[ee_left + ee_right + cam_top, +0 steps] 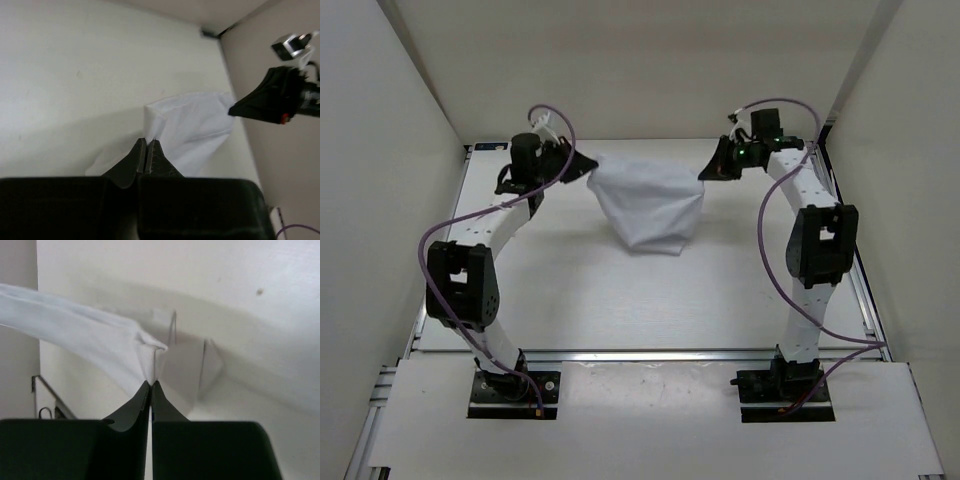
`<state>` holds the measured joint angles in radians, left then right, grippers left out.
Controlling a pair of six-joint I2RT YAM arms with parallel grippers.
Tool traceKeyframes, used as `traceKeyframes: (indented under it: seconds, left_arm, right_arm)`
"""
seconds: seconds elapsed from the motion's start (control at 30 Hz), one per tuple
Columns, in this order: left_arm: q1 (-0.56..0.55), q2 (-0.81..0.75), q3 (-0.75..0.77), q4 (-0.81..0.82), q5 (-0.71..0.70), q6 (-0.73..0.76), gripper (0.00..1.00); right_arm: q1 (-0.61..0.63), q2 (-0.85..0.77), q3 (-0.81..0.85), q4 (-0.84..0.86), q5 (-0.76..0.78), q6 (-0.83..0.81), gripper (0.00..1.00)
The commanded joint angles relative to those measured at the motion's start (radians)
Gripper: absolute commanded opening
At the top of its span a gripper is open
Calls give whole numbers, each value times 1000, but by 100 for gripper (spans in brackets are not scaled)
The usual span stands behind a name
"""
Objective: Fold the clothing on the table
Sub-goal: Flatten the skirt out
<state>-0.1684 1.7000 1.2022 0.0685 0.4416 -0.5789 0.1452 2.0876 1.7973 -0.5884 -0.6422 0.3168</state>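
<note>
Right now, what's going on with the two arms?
Both arms hold the clothing up between them at the far end of the table. The left gripper is shut on one top corner and the right gripper is shut on the other. The cloth is spread between them with its lower part sagging toward the table. The bottom edge touches the table. No fold has been made yet.

You're looking at a flat white bench [620, 300] with a metal rail [650, 353] along its near edge, and toward its far side the lower end of the white clothing [650, 205] appears to rest on it, upper corners raised.
</note>
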Motion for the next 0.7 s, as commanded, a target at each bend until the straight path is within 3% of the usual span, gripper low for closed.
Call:
traceKeyframes:
  seconds: [0.0,0.13,0.4,0.67]
  left_arm:
    - [50,-51,134,128,133,-145,0]
    - [72,-91,186,195,181,-206,0]
    - [83,-258,-88,309,170,-280,0]
    - [81,-346,-110,248,157,-245,0]
  right_arm:
    - [-50,-101,88,-86,105,-81,0]
    - [-90,-210,103,-71,87,-113,0]
    - [-93,-346,50,-82,55,-179,0]
    - [-42,-416,0,-96,62,-200,0]
